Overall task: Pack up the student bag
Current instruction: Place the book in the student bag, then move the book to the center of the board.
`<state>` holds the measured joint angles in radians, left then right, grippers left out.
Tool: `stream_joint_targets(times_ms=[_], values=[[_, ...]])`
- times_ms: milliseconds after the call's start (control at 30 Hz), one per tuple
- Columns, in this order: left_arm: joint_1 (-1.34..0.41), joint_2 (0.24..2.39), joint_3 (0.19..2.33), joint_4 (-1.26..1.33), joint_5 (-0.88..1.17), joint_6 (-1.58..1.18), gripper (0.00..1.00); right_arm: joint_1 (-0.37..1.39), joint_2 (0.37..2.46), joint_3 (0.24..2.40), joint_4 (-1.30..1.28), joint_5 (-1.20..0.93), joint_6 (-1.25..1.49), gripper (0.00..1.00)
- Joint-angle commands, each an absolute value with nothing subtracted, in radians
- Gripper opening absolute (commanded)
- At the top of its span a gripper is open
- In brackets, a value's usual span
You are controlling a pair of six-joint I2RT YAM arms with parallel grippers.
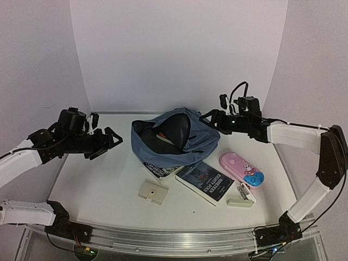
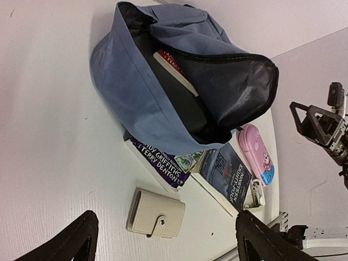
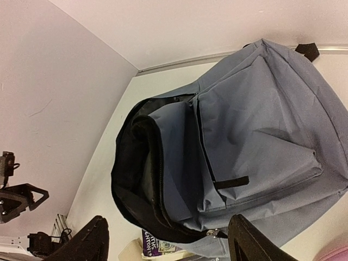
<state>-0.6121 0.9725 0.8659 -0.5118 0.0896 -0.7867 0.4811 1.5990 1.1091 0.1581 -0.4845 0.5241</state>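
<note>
As the left pincer (image 1: 109,142) and right pincer (image 1: 209,120) hang apart, empty, the student bag (image 1: 176,138) lies agape for loading.

The left arm (image 1: 19,163) and right arm (image 1: 296,136) are built alike. Their long links wear smooth white shells, and the joints between them sit in black housings. The wrist parts are black and blocky. The left claw (image 1: 109,144) and right claw (image 1: 209,124) are matte black, and each finger is a slim wedge with an open triangular frame. A thin black cable (image 1: 237,89) loops over the right wrist, and a second cable (image 1: 343,185) hangs beside that arm's elbow. The left base (image 1: 60,217) is black as well.
</note>
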Motion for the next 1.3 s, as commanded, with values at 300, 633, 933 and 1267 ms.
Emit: stream_joint_targets(times_ms=[300, 633, 933, 1267], values=[[-0.607, 1.048, 0.735, -0.348, 0.191, -0.846, 0.88, 0.805, 1.439, 0.955, -0.161, -0.085, 0.448, 0.78], [-0.604, 1.044, 0.758, -0.375, 0.183, -0.834, 0.88, 0.974, 1.665, 0.988, -0.431, 0.176, 0.519, 0.84], [-0.601, 1.024, 0.744, -0.379, 0.184, -0.84, 0.88, 1.02, 1.803, 0.999, -0.429, 0.217, 0.55, 0.83], [-0.598, 0.994, 0.717, -0.377, 0.183, -0.867, 0.88, 1.114, 1.96, 1.1, -0.517, 0.41, 0.62, 0.41]])
